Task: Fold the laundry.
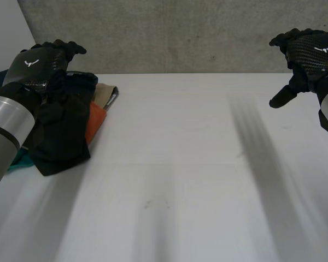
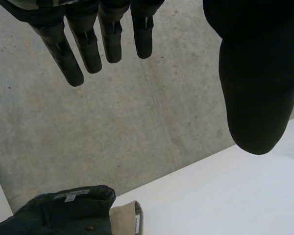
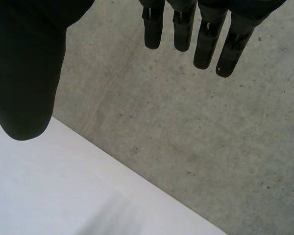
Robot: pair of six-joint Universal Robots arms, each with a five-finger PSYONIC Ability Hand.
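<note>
The left hand (image 1: 38, 63) hangs raised over the laundry pile (image 1: 65, 131), its fingers (image 2: 88, 49) straight and spread, thumb apart, holding nothing. The right hand (image 1: 309, 52) hovers high over the bare right side of the white surface (image 1: 180, 164), fingers (image 3: 206, 39) likewise straight and parted. The pile lies at the surface's left edge; its black garment (image 1: 57, 144) runs lengthwise from the far side toward the robot, with a beige piece (image 2: 125, 218) beside it

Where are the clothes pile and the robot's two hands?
clothes pile (image 1: 60, 144), head view, its black garment.
left hand (image 1: 38, 65), head view, back of the hand.
right hand (image 1: 316, 53), head view, back of the hand.
</note>
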